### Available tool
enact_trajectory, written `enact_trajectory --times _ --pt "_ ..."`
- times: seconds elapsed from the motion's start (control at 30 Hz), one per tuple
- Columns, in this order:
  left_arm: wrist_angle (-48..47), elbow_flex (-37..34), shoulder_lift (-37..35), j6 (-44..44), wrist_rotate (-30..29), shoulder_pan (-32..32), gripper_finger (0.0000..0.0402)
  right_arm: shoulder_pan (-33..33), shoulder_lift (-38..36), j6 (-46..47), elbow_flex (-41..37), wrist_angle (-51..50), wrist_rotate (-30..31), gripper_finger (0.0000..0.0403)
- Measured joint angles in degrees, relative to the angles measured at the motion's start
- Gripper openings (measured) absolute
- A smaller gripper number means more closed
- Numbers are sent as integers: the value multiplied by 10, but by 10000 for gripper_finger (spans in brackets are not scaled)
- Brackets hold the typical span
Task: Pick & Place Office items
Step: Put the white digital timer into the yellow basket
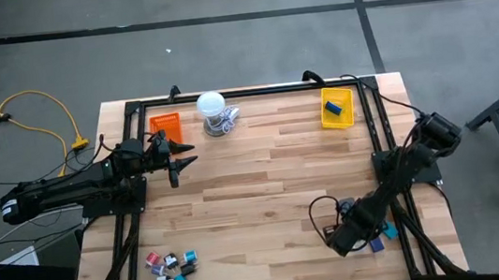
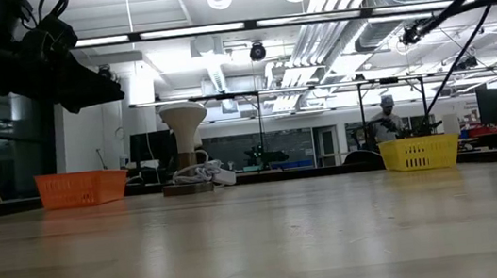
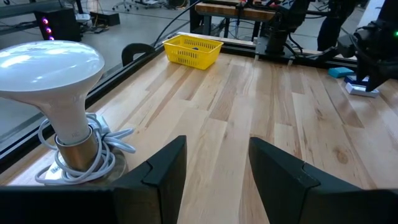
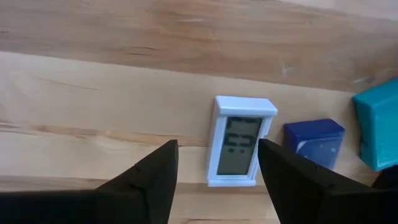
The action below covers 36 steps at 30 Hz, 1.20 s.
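Your right gripper [image 4: 214, 171] sits low at about four o'clock on the table [image 1: 265, 195], near the front right corner. Its fingers [image 4: 152, 177] stand apart and hold nothing; between them, on the wood just ahead, lies a small white digital clock [image 4: 239, 149] with a grey display, face up. Just beside the clock lies a dark blue block [image 4: 314, 143], and beyond that a teal block [image 4: 379, 127], partly out of view. From above, your right gripper [image 1: 350, 235] hides most of this group; only a bit of teal and dark blue shows by the arm.

Your left gripper [image 1: 181, 157] hovers at about ten o'clock, beside the orange tray [image 1: 165, 124]. Its fingers [image 3: 165, 168] are parted with nothing between them, and they face across the table toward the yellow tray [image 3: 191, 50].

The yellow tray [image 1: 337, 108] stands at about one o'clock and has a blue item [image 1: 333, 107] inside it. Between the two trays, near twelve o'clock, stands a white lamp with a round top [image 1: 213, 106], its cord [image 3: 102, 146] coiled around its metal base.

A second cluster of small office items [image 1: 173, 266], red, black, teal and white bits, lies at about seven o'clock near the front edge, well apart from both grippers.

In the level view, a person [image 2: 384, 120] shows far behind the yellow tray [image 2: 419, 152].
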Motion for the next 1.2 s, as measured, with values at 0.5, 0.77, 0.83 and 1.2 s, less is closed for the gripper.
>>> enact_trajectory --times 0.5,0.77,0.83,1.2 --pt "0 0 0 0 0 0 167 19 29 28 0 2 -6 199" --pt "2 0 0 0 0 0 167 31 29 57 0 9 17 199" --pt "2 0 0 0 0 0 167 32 29 61 0 10 26 199" --pt "2 0 0 0 0 0 167 35 32 71 -4 17 34 199"
